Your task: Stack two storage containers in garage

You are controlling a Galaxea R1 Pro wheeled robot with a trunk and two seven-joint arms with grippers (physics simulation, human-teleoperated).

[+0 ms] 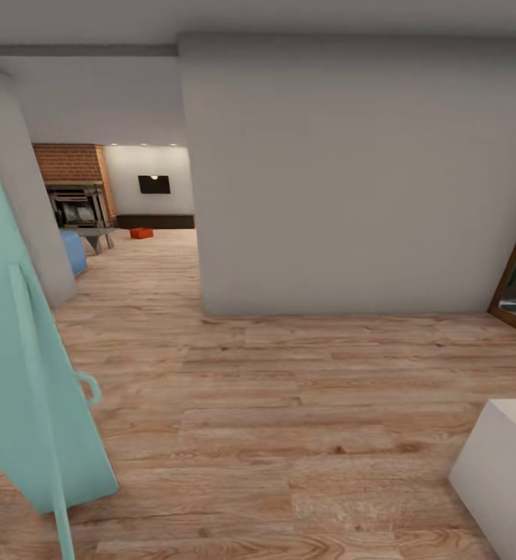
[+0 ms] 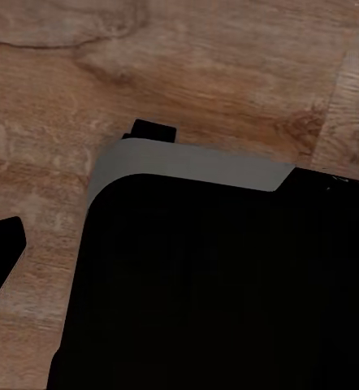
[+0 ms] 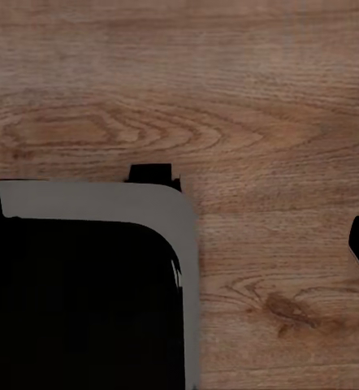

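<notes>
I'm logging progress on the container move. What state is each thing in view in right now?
Container: on the wood floor in the far living room, not yet picked up.
TV: on the wall, screen dark.
Mint door: swung open at the left, handle showing.
Wood floor: under both wrist cameras.
Fingers: too little shows to tell open from shut.

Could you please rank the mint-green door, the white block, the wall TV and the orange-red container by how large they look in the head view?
Largest to smallest as they appear:
1. Mint-green door
2. White block
3. Wall TV
4. Orange-red container

The door and block sit near the camera, while the TV and container are far off, so true sizes may differ.
</notes>
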